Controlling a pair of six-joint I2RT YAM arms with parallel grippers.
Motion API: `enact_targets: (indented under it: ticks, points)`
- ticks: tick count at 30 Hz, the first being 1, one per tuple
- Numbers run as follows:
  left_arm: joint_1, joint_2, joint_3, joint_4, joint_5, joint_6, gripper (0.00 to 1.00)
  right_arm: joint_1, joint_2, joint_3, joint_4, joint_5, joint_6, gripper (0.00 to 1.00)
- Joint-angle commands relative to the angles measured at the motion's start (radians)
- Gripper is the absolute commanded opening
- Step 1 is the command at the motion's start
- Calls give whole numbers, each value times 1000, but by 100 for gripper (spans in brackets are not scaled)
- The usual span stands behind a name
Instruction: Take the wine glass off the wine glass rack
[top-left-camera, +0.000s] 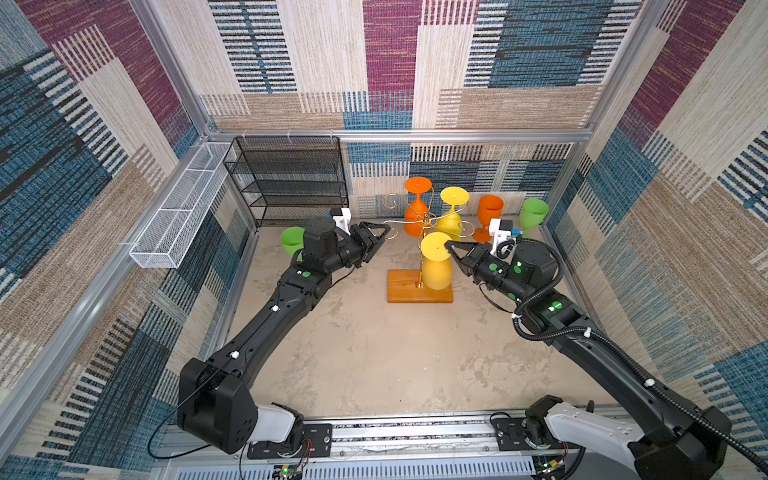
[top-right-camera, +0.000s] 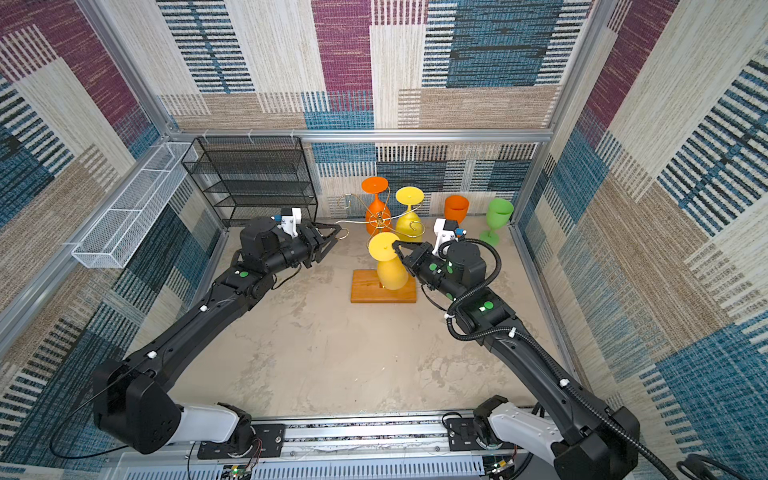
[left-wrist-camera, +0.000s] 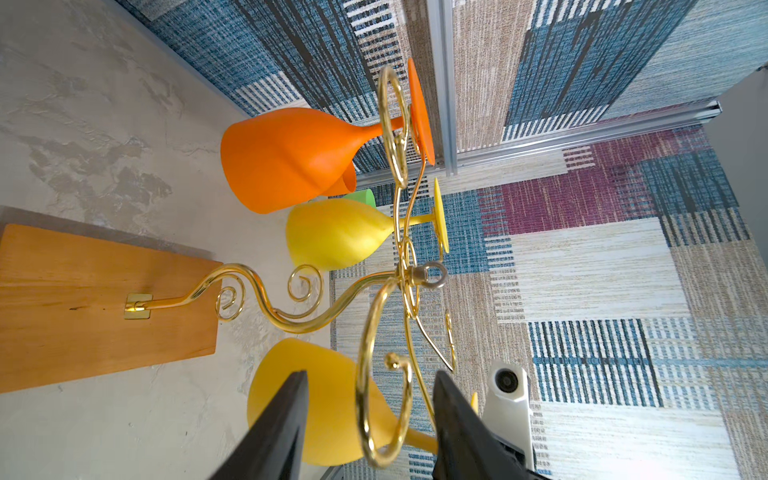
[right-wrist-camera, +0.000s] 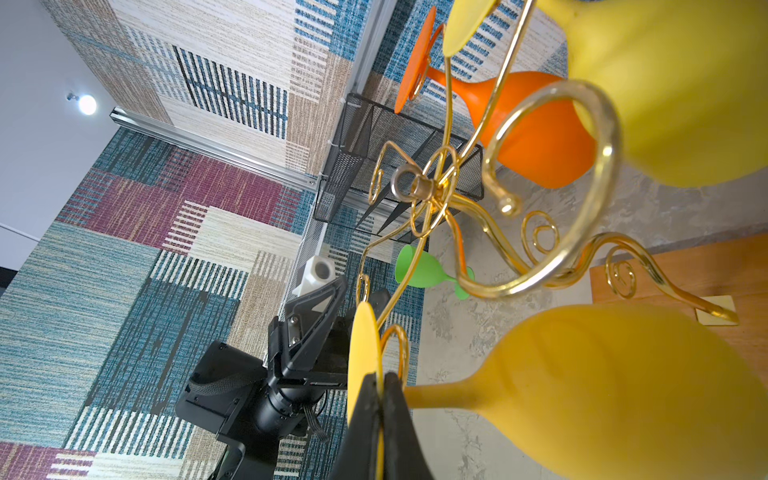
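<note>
— While the front yellow wine glass (top-left-camera: 436, 270) hangs bowl-down on the wine glass rack (top-left-camera: 409, 293), over the rack's wooden base at mid-bench (top-left-camera: 374, 365), where is the grip?

— Right hand (top-left-camera: 451, 248) pressed together on the rim of the foot disc (right-wrist-camera: 363, 353). Thin edge pinch only. Stem looks seated in its scroll arm (right-wrist-camera: 404, 351).

— Risk?

— Disc likely pivots in so slim a pinch. I'd draw the foot straight out along the arm's opening, level and slow, no twist, until the stem clears the wire. Then lift away.

— Rack steady?

— Light wire, small base. I judge it tips or drags if the stem snags. Left hand (left-wrist-camera: 370, 374) sits at an empty scroll (left-wrist-camera: 360, 386) on the rack's left side. Fingers (left-wrist-camera: 291, 415) spread either side of the wire, a gap on both, not gripping. Best that it closes there and holds firm before any pull.

— Neighbours?

— Hanging orange glass (top-left-camera: 415, 216) and second yellow glass (top-left-camera: 451, 220) on the rear arms, close behind. Pull toward the right arm's own side, away from them. Bowl hangs near the twisted stem (left-wrist-camera: 170, 301); keep it off that.

— Set-down?

— Standing orange glass (top-left-camera: 490, 210) and green glass (top-left-camera: 534, 214) at back right, second green glass (top-left-camera: 292, 241) behind the left arm. Bare bench toward the front looks the safer spot.
</note>
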Motion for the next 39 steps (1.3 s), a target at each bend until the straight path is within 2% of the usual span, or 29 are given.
enact_targets:
  ticks: [1, 7, 10, 25, 39]
  points:
    - [-8, 12, 12, 99, 15, -36, 45, 2, -7, 3, 30, -5, 1, 0]
    - [-20, 35, -11, 175, -7, -60, 20, 1, -12, 3, 25, -8, 7, 0]
    - [-24, 35, -20, 190, -21, -60, 11, 2, -16, 3, 25, -7, 11, 0]
    - [-39, 4, -51, 187, -79, -17, 0, 2, -35, 15, 6, -27, 39, 0]
    - [-44, -18, -69, 166, -98, 6, 0, 7, -6, 24, 33, -65, 67, 0]
